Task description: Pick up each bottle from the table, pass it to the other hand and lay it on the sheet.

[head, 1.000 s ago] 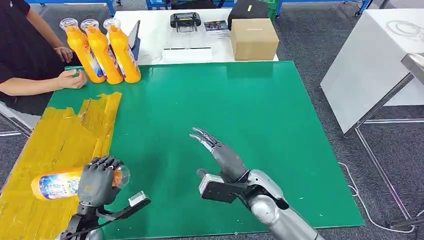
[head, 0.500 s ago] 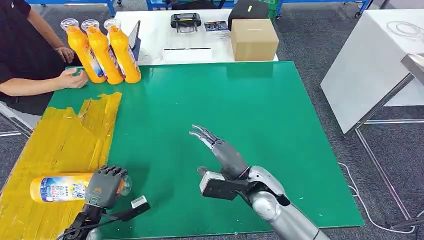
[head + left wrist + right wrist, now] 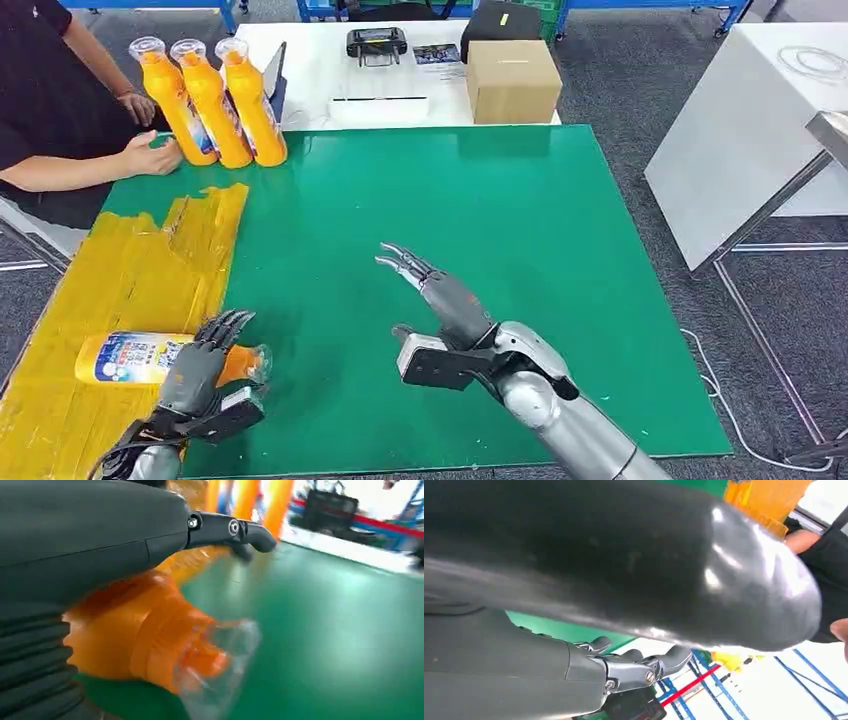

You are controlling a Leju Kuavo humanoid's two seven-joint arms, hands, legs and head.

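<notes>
An orange bottle (image 3: 135, 357) with a blue and white label lies on its side on the yellow sheet (image 3: 130, 260), its clear cap (image 3: 257, 364) reaching over the green mat (image 3: 480, 220). My left hand (image 3: 203, 366) hovers over the bottle's neck with its fingers spread and lifted. In the left wrist view the orange neck (image 3: 150, 635) lies under the left hand (image 3: 100, 535), loose of its fingers (image 3: 235, 530). My right hand (image 3: 440, 295) is open over the middle of the mat, holding nothing. Three more orange bottles (image 3: 215, 95) stand at the mat's far left corner.
A person sits at the far left, one hand (image 3: 152, 157) resting on the mat beside the standing bottles. A cardboard box (image 3: 512, 80) and a black device (image 3: 375, 42) sit on the white table behind. Another white table (image 3: 740, 130) stands to the right.
My left hand has set the bottle down on the sheet and spread its fingers off it. The right hand has barely moved.
</notes>
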